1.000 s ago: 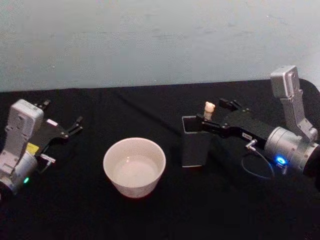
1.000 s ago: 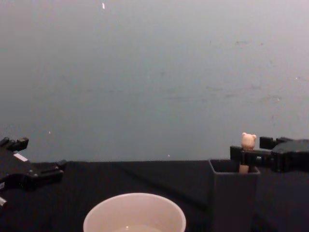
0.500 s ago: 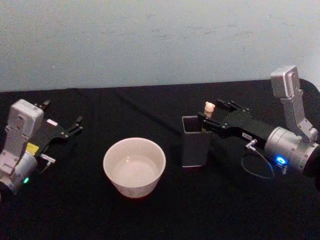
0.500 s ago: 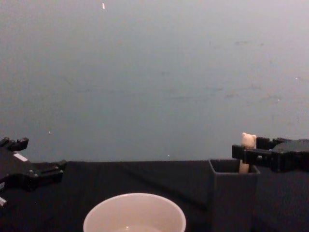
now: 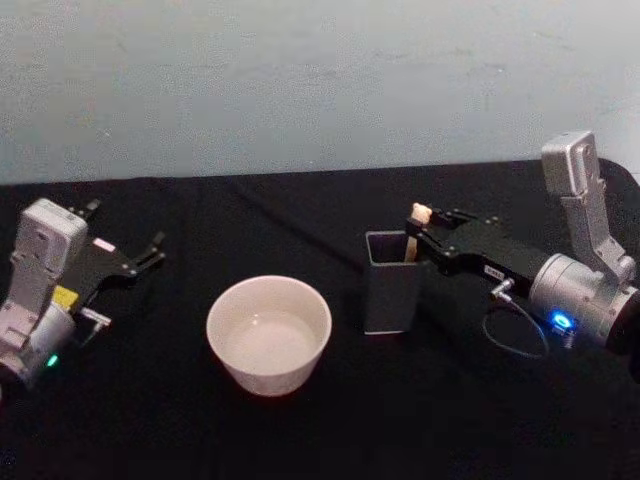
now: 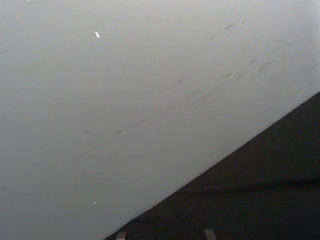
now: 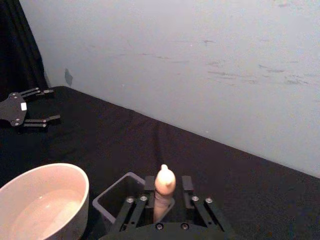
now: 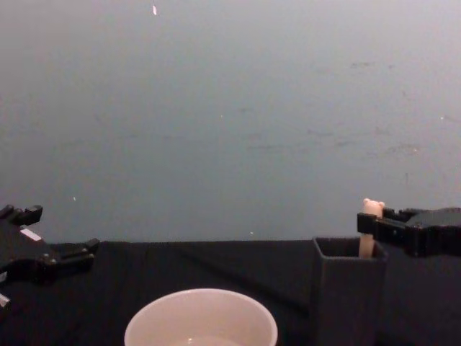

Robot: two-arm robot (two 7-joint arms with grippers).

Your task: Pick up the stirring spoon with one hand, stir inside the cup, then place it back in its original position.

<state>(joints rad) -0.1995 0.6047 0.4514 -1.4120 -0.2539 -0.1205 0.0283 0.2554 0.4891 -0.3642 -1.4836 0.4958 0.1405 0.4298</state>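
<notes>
Right of centre, the stirring spoon (image 5: 414, 228) leans in the dark grey holder (image 5: 390, 295), its bear head poking above the rim. The right gripper (image 5: 432, 228) reaches in from the right edge around the handle; whether it pinches, I cannot tell. The cup (image 5: 268, 372) sits lower centre. The left gripper (image 5: 128, 222) rests at the left edge, fingers spread.
</notes>
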